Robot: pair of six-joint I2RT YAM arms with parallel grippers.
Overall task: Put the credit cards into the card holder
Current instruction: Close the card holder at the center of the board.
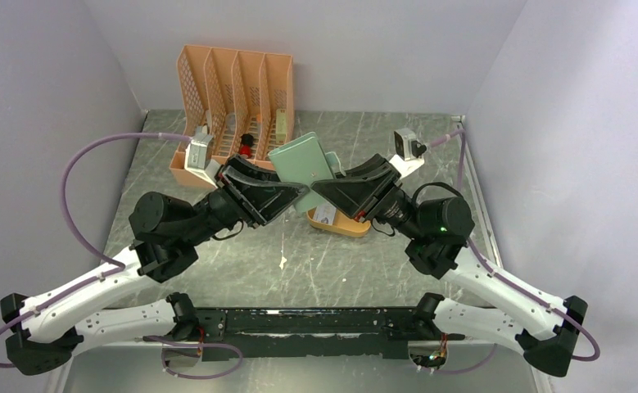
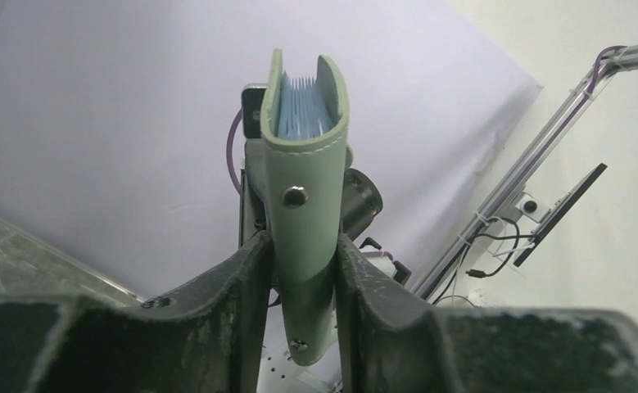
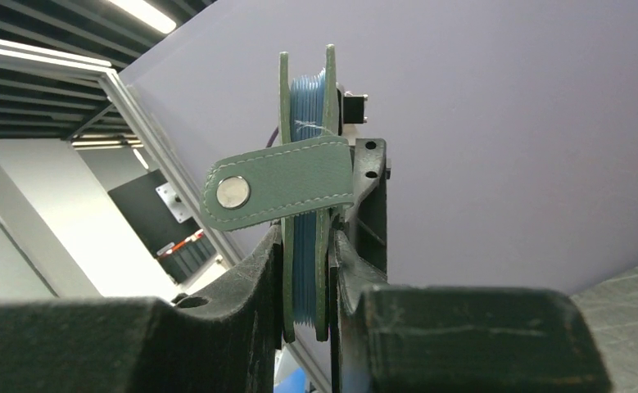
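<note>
Left gripper (image 1: pixel 300 191): fingers pressed on the holder (image 1: pixel 302 160), high above the tray's (image 1: pixel 344 227) left end.
Right gripper (image 1: pixel 317 187): pinching the same holder from the opposite side.
Holder: aloft, on edge, long axis rising away from both grippers; covers slightly parted, tab (image 3: pixel 278 184) unsnapped, sleeves (image 2: pixel 302 106) showing.
</note>
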